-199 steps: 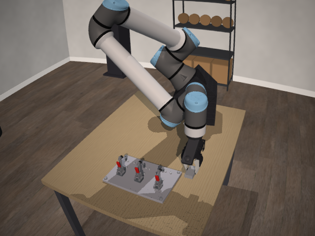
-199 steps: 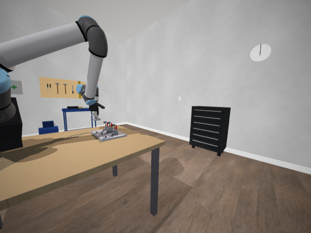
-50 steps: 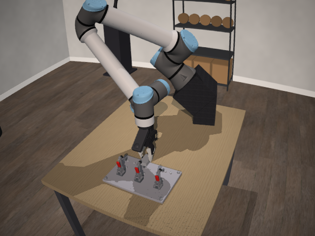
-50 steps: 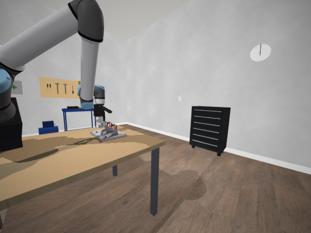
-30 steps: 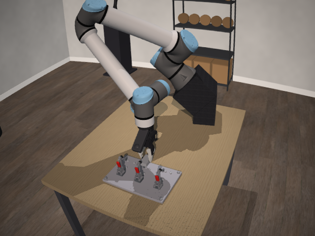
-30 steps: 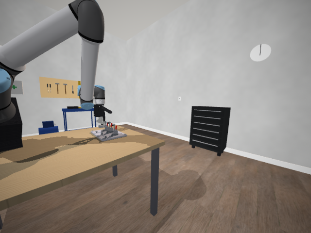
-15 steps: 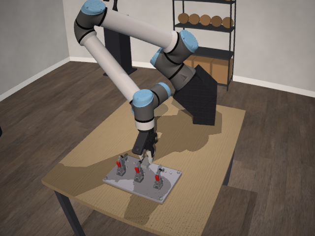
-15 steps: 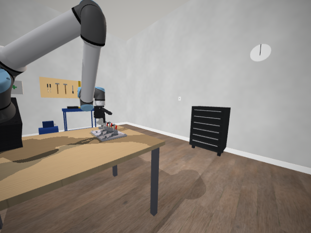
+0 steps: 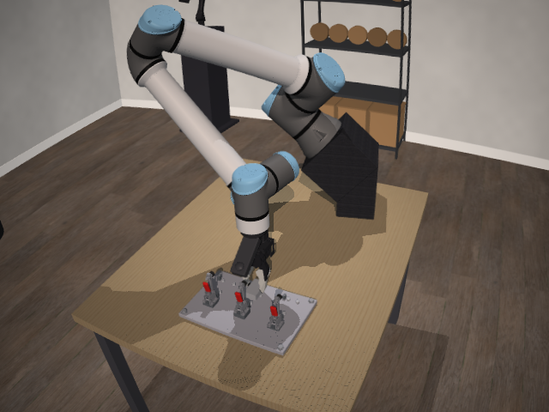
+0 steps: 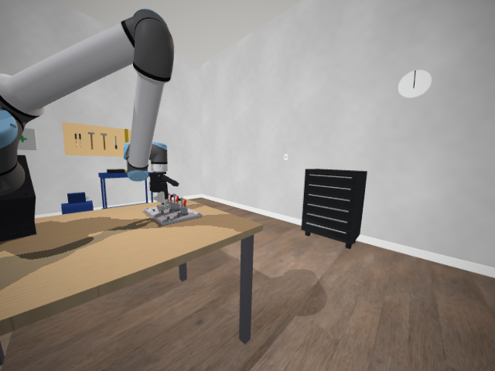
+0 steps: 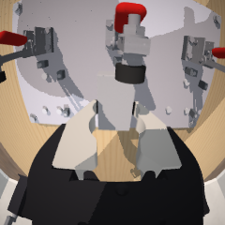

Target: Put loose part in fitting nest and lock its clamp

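A two-fingered black gripper with pale fingertips (image 9: 256,276) is clamping one flat grey rectangular part (image 9: 253,291) (image 11: 115,100) at the middle of the back edge of one pale grey metal fixture plate (image 9: 230,327) (image 10: 183,219) (image 11: 84,23), beside the middle of three red-handled grey clamps (image 9: 241,303) (image 11: 133,42). The plate is lying near the front edge of one wooden table (image 9: 177,248) (image 10: 120,255) (image 11: 10,117), with open room toward the front-right corner.

— What's between the fingertips?
— A flat grey block (image 11: 115,103), gripped on both sides (its far end by the middle clamp's black tip (image 11: 130,74)).
— And the other clamps?
— One on each side (image 11: 39,41) (image 11: 194,49), red-handled, on the pale plate (image 11: 89,28).
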Robot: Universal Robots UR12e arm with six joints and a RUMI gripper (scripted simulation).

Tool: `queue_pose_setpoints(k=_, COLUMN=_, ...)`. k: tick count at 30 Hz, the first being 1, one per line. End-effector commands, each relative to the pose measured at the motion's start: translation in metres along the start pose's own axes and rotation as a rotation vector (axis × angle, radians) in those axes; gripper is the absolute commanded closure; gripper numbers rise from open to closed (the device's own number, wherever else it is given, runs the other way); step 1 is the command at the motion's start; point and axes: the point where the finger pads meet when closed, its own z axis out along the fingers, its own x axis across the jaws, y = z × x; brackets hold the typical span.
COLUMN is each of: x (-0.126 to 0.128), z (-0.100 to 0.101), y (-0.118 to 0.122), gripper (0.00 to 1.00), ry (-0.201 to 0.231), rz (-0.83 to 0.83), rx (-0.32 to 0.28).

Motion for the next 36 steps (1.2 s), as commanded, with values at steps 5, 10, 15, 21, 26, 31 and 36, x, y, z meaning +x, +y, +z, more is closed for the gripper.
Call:
queue_pose_setpoints(k=5, x=0.0000, z=0.0108, y=-0.0008, gripper=1.00, ry=0.000, rz=0.000, rx=0.001)
queue_pose_setpoints(k=10, x=0.0000, z=0.0130, y=-0.0009, gripper=1.00, ry=0.000, rz=0.000, rx=0.001)
queue_pose_setpoints(k=15, x=0.0000, z=0.0151, y=-0.0010, gripper=1.00, ry=0.000, rz=0.000, rx=0.001)
queue_pose_setpoints(k=21, x=0.0000, z=0.0156, y=-0.0010, gripper=1.00, ry=0.000, rz=0.000, rx=0.001)
queue_pose_setpoints(k=26, x=0.0000, z=0.0156, y=-0.0010, gripper=1.00, ry=0.000, rz=0.000, rx=0.001)
queue_pose_setpoints(k=31, x=0.0000, z=0.0156, y=-0.0010, gripper=1.00, ry=0.000, rz=0.000, rx=0.001)
queue_pose_setpoints(k=36, x=0.0000, z=0.0156, y=-0.0010, gripper=1.00, ry=0.000, rz=0.000, rx=0.001)
